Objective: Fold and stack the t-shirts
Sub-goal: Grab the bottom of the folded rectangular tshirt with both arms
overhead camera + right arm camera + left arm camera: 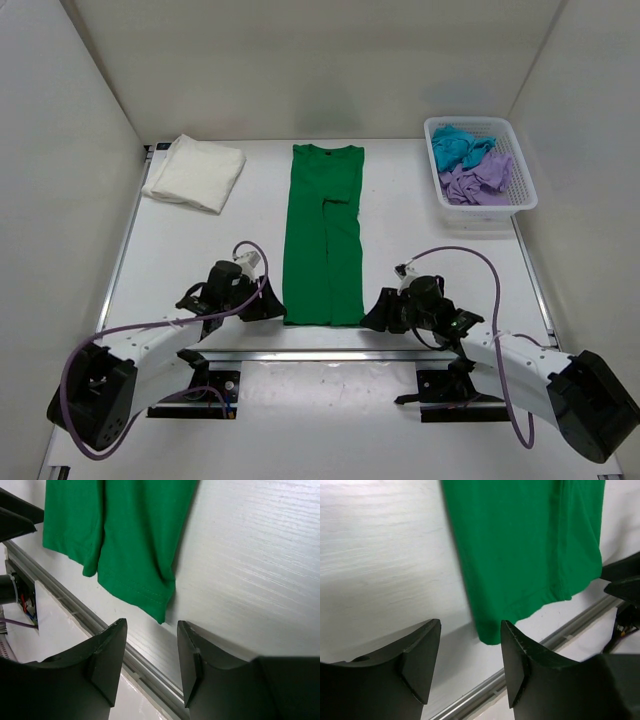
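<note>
The bright green t-shirt (pixel 323 235) lies flat in the table's middle, folded lengthwise into a long strip with its hem nearest me. My left gripper (pixel 268 305) is open and empty, low over the table by the hem's left corner (pixel 490 635). My right gripper (pixel 375 312) is open and empty by the hem's right corner (pixel 161 616). Both wrist views show a corner of the cloth reaching between the fingertips. The cream-white t-shirt (pixel 195 172) lies folded at the back left. The teal t-shirt (pixel 455 148) and the lilac t-shirt (pixel 478 180) lie crumpled in the basket.
A white plastic lattice basket (pixel 488 209) stands at the back right. A metal rail (pixel 320 352) runs along the table's near edge, just behind both grippers. White walls close in the left, back and right sides.
</note>
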Robot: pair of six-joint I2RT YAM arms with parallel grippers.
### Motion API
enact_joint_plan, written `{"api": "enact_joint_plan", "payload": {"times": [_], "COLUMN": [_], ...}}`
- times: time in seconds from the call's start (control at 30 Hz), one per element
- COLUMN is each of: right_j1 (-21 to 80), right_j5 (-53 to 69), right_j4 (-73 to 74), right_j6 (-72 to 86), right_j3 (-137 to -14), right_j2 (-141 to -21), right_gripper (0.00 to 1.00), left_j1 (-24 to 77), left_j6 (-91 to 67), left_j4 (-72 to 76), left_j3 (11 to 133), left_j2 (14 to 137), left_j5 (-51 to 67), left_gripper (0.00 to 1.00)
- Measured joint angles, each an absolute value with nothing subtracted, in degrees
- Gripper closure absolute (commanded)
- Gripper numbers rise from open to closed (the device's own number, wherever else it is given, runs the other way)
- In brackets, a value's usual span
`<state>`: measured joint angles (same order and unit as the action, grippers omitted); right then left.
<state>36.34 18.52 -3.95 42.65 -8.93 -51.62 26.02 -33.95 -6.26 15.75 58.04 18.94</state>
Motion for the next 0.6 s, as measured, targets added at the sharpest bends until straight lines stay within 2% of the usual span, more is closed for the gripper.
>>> {"api": "enact_joint_plan", "payload": {"times": [0.1, 0.33, 0.43, 0.6], "right_j1": [36.4, 37.2, 37.4, 37.4], "right_j5": [19.3, 20.8, 20.7, 20.9], "right_j4": [-4.6, -9.8, -10.3, -10.9], "right_j6": [42.6, 43.9, 44.2, 44.6], "right_j3": [-9.7, -10.3, -10.3, -10.3], "right_j2": [-53.5, -59.6, -60.1, -61.2], "right_gripper": [0.59, 0.71, 0.74, 0.80], "left_j1": [27.1, 28.2, 29.2, 30.4], "left_j6": [-35.0, -36.5, -36.8, -37.0], "left_j4": [-4.4, -1.1, 0.2, 0.6], "left_j3": [15.7, 15.2, 15.2, 15.2], "left_j2": [59.4, 61.3, 62.5, 63.5], "left_j5": [19.7, 20.3, 20.4, 20.5], "left_gripper": [0.38, 0.41, 0.50, 0.53]}}
